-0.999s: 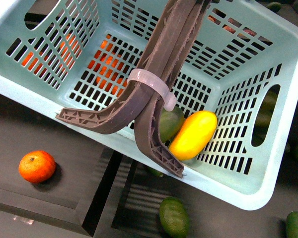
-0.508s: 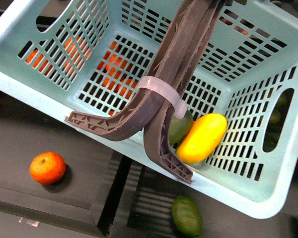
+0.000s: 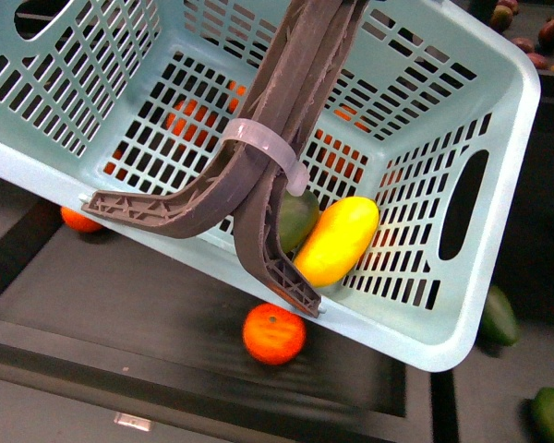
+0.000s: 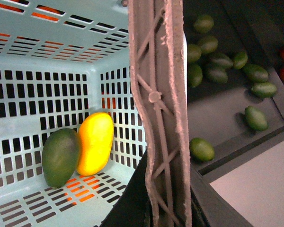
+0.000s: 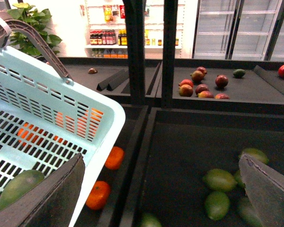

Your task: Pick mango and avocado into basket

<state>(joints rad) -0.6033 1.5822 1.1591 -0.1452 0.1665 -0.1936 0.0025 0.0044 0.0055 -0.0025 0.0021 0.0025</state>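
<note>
Mango and avocado lie touching inside basket.

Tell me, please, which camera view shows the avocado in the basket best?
The left wrist view: the avocado lies whole on the basket floor, touching the mango. In the front view the basket handle hides most of it. The right wrist view shows only part of it.

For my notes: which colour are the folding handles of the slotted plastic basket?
Brown-grey folding handles, on the mint-blue basket; clearest in the front view.
</note>
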